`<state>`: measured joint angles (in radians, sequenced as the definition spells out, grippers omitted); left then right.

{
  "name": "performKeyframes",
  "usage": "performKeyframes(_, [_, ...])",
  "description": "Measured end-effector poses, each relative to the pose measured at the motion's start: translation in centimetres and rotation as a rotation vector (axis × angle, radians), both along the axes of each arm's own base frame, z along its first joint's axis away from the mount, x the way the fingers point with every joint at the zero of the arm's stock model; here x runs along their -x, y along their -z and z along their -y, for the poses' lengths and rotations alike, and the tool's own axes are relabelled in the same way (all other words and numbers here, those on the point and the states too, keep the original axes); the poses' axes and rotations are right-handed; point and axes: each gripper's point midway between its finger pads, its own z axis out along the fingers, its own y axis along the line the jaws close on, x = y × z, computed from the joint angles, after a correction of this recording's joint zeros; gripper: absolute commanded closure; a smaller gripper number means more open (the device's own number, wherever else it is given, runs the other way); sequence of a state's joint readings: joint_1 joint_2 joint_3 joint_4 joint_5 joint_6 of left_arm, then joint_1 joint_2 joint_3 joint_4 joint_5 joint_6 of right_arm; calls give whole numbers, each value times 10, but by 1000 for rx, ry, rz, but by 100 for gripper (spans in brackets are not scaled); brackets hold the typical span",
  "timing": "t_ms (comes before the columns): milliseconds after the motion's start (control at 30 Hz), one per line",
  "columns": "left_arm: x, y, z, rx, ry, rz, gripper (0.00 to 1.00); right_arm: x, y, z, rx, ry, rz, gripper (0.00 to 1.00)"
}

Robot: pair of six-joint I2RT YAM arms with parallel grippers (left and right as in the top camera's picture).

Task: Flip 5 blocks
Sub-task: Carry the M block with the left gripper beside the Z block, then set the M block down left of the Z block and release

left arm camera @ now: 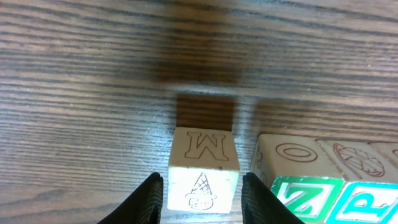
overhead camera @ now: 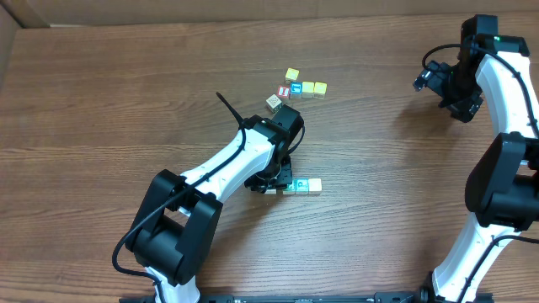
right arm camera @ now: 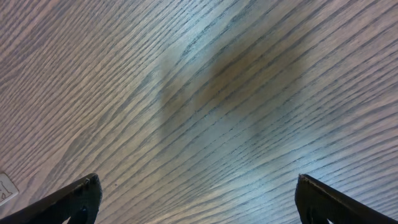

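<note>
The white block [left arm camera: 203,146] shows an ice cream cone on top and an M on its side. The left claw [left arm camera: 202,190] reaches down over it, one finger on each side, with a thin gap. Just beside it sit a green Z block [left arm camera: 298,196] with an O on its side, then a teal block [left arm camera: 367,205]. The right claw [right arm camera: 198,186] hangs wide apart over the table [right arm camera: 205,74], well away. Other cubes [overhead camera: 301,87] lie farther off.
</note>
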<state>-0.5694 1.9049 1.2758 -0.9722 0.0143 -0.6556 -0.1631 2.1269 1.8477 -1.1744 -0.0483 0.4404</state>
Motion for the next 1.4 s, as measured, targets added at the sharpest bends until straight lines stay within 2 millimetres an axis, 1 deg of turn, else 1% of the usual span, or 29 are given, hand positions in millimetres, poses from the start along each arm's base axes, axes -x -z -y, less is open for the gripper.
performKeyframes(133, [-3,-1,-4,1,-13,0,66,0,0,0,0,0,0,0])
performKeyframes(200, [-9,-4,-9,8,-34,2,66,0,0,0,0,-1,0,0])
performKeyframes(300, [-25,-16,-13,43,-58,16,67,0,0,0,0,0,0,0])
performKeyframes(400, [-44,-34,-14,77,-75,50,66,0,0,0,0,-1,0,0])
performKeyframes(467, [-58,-49,-14,96,-78,83,76,0,0,0,0,0,0,0])
performKeyframes(500, [-61,-53,-15,99,-80,90,90,0,0,0,0,0,0,0])
performKeyframes(533, [-62,-55,-16,99,-83,90,96,0,0,0,0,0,0,0])
performKeyframes(600, [-58,-56,-22,81,-85,70,96,0,0,0,0,0,0,0])
performKeyframes(667, [-53,-54,-28,52,-86,53,96,0,0,0,0,0,0,0])
performKeyframes(767, [-54,-47,-30,41,-86,65,96,0,0,0,0,0,0,0])
performKeyframes(933, [-51,-15,-32,45,-91,86,96,0,0,0,0,0,0,0])
performKeyframes(1067, [-40,5,-29,66,-82,70,96,0,0,0,0,-1,0,0])
performKeyframes(1133, [-34,8,-24,87,-78,50,96,0,0,0,0,0,-1,0])
performKeyframes(1300, [-30,8,-14,133,-70,32,96,0,0,0,0,0,0,0])
performKeyframes(1400, [-28,7,-12,146,-69,22,96,0,0,0,0,0,0,0])
